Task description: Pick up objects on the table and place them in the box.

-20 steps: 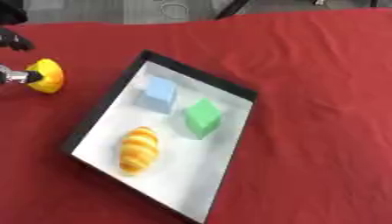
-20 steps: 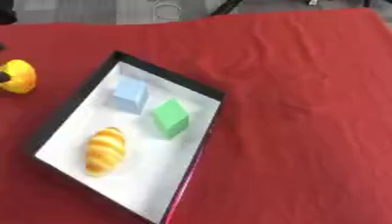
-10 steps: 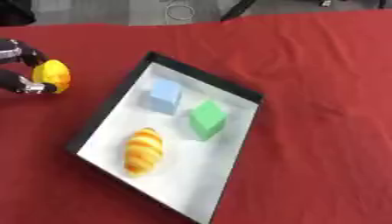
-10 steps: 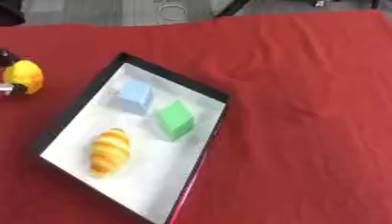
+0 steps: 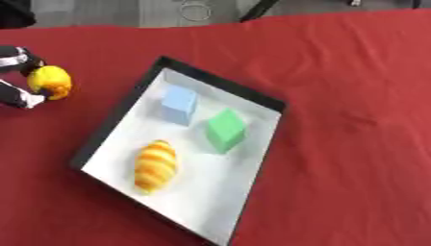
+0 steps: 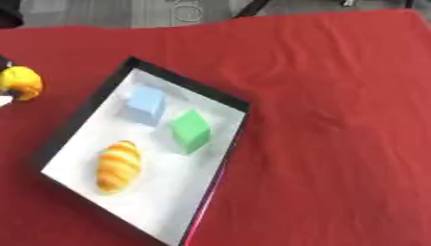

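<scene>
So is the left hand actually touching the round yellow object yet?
Touching. The left eye view shows the left hand with fingers closed around the round yellow object from above and below.

The left hand [image 5: 15,77] shows at the left edge of the left eye view, its black and silver fingers [image 5: 17,98] curled round a small yellow thing [image 5: 50,81]. The right hand is out of sight

I seem to be at a lab or demo bench: my table [image 5: 353,72] is draped in a red cloth, toy-like blocks sit in a shallow box [image 5: 126,103], and grey floor [image 5: 126,12] with a coiled cable [image 5: 195,9] shows at twelve o'clock
</scene>
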### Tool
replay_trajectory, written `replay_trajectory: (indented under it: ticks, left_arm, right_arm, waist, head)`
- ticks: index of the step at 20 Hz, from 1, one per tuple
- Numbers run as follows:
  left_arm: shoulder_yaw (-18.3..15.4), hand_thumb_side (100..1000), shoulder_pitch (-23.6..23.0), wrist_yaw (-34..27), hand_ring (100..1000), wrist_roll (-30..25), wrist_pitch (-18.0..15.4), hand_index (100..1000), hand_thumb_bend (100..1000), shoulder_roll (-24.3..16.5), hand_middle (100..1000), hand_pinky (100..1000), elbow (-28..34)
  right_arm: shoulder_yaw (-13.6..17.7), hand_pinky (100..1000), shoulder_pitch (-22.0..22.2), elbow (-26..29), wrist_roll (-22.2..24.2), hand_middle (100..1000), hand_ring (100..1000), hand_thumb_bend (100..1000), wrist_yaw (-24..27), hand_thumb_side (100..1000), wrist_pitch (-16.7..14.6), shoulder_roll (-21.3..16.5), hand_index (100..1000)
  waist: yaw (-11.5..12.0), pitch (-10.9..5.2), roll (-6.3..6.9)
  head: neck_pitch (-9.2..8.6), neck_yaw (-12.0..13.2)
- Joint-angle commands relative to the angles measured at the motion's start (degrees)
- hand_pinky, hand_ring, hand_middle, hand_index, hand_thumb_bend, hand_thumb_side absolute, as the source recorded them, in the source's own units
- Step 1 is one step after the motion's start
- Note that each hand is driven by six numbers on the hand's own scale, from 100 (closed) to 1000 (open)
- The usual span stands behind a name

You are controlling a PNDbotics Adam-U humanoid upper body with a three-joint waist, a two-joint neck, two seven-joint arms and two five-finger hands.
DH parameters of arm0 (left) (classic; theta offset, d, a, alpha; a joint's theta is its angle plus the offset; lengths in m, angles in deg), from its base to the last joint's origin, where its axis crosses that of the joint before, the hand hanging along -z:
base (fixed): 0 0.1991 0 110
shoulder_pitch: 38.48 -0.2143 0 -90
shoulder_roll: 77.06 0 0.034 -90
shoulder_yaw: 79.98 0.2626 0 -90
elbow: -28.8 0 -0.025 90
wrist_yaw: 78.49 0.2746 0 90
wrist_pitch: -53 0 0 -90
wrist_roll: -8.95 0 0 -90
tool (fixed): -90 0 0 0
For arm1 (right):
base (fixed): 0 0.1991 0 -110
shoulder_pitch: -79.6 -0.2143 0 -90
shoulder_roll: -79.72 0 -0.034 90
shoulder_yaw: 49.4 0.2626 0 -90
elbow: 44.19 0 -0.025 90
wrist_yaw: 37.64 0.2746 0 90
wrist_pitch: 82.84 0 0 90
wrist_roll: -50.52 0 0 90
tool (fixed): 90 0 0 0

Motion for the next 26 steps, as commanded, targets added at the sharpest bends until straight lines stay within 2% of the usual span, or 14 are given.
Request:
replay_trajectory:
  ticks: [1,2,3,4,5,6,13,16,21,26]
  left_arm:
    - [0.1,125,1.1,-2.7,595,0.7,1.1,662,100,-1.8,486,742,3.1]
    - [0.3,175,1.1,-3.5,589,1.1,1.3,653,100,-2.0,477,740,4.1]
    - [0.5,126,1.0,-4.5,585,1.3,1.5,648,100,-2.3,472,738,5.2]
    - [0.6,124,1.0,-5.6,580,1.5,1.7,643,100,-2.6,468,737,6.5]
    - [0.8,357,1.0,-6.6,575,1.8,1.9,636,100,-2.9,467,734,8.0]
    - [0.9,118,1.0,-7.6,569,2.3,2.0,632,100,-3.3,457,732,9.7]
    - [2.7,100,1.0,-18.4,560,2.8,4.2,625,100,-6.3,446,730,25.0]
    - [4.9,100,1.4,-22.8,562,2.9,4.2,612,100,-7.3,453,727,33.8]
    - [11.0,100,1.5,-26.0,573,2.1,3.4,619,183,-9.3,461,724,45.2]
    - [18.7,100,1.7,-26.1,593,-0.4,2.4,630,281,-11.0,474,725,53.3]
  right_arm:
    - [0.4,952,-0.1,0.2,0.3,669,813,100,-0.2,537,-0.1,-1.5,787]
    - [0.3,952,0.0,0.1,0.3,669,813,100,-0.1,536,-0.1,-1.5,787]
    - [0.3,952,0.1,0.1,0.3,669,813,100,0.0,532,-0.1,-1.6,787]
    - [0.3,952,0.3,0.0,0.4,669,813,100,0.1,531,0.0,-1.6,787]
    - [0.2,952,0.4,0.0,0.4,669,813,100,0.2,540,0.0,-1.7,787]
    - [0.2,952,0.6,-0.1,0.4,669,813,100,0.3,529,0.0,-1.8,787]
    - [0.2,952,1.6,-0.4,0.5,669,813,100,1.2,510,0.0,-2.5,787]
    - [0.0,952,1.6,-0.4,0.5,670,814,100,2.0,494,0.0,-3.1,787]
    - [-0.6,952,1.3,-0.4,0.8,670,814,100,2.9,486,0.0,-4.0,788]
    - [-0.9,952,1.0,-0.3,1.0,671,815,100,3.1,482,-0.1,-4.4,788]
  waist:
    - [0.2,-1.59,0.32]
    - [0.4,-1.92,0.25]
    - [0.5,-2.23,0.20]
    - [0.7,-2.58,0.14]
    - [0.8,-2.89,0.11]
    - [1.0,-3.26,0.07]
    - [1.9,-5.32,0.02]
    - [2.2,-6.48,0.01]
    - [2.3,-7.66,0.23]
    - [2.0,-7.81,0.49]
  head:
    - [0.99,-1.0]
    - [1.32,-1.4]
    - [1.62,-1.8]
    - [1.96,-2.2]
    - [2.21,-2.5]
    - [2.47,-2.8]
    - [3.67,-4.3]
    - [4.16,-4.9]
    - [4.25,-5.0]
    - [3.91,-4.9]
